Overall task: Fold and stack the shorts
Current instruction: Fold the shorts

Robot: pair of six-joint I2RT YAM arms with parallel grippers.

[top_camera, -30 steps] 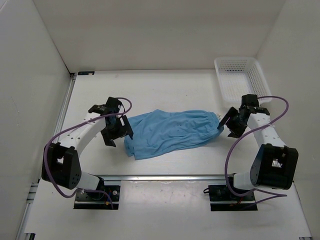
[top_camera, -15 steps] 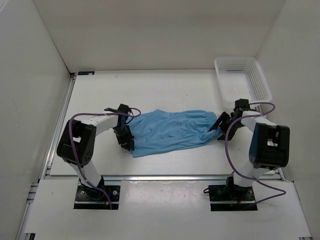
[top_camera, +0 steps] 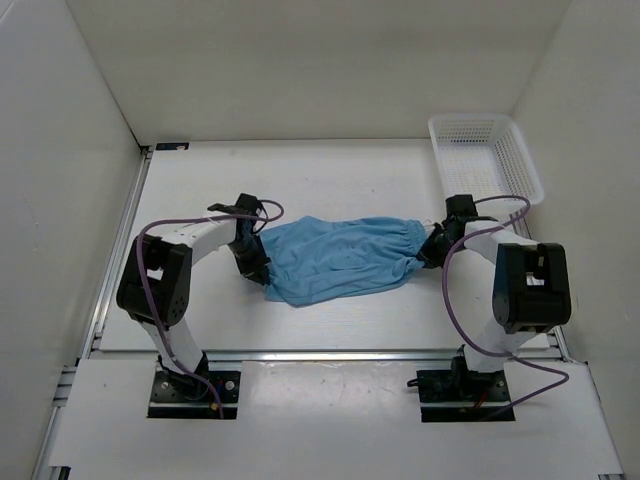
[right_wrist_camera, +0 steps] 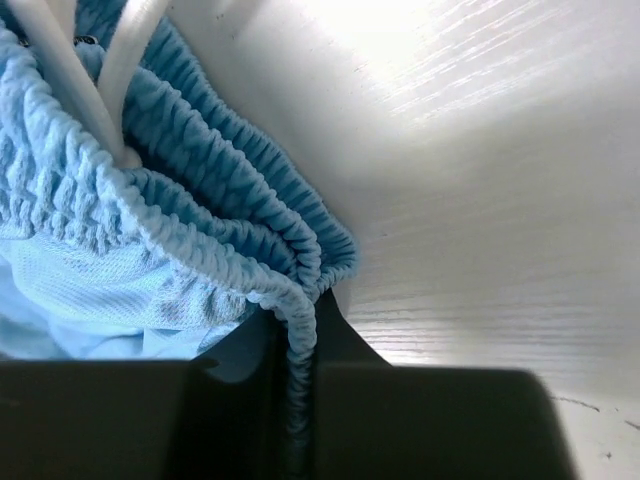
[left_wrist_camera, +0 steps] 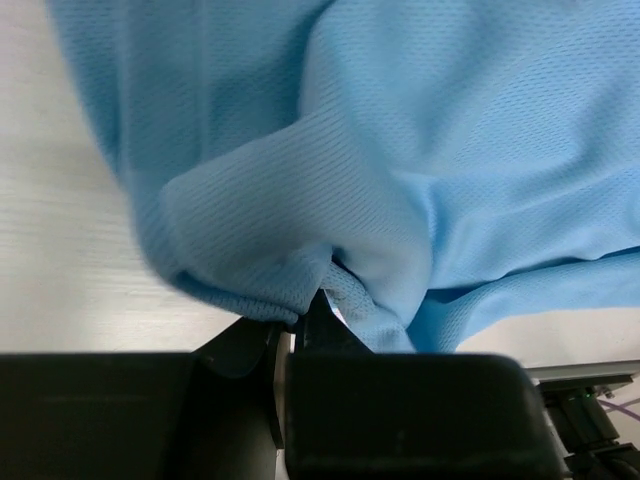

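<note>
The light blue shorts [top_camera: 340,260] lie spread across the middle of the table, waistband to the right. My left gripper [top_camera: 262,272] sits at their left leg end, shut on a fold of the hem fabric [left_wrist_camera: 300,290] that bunches up between the jaws. My right gripper [top_camera: 428,255] is at the right end, shut on the gathered elastic waistband [right_wrist_camera: 300,300], which runs down between its jaws. The white drawstring [right_wrist_camera: 70,80] shows at the top left of the right wrist view.
A white mesh basket [top_camera: 484,156] stands at the back right corner. White walls enclose the table on the left, back and right. A metal rail [top_camera: 330,353] runs along the near edge in front of the arm bases.
Both arms moved inward onto the ends of the shorts. Both grippers went from open to shut on the fabric, and the left end of the shorts has bunched slightly to the right.
</note>
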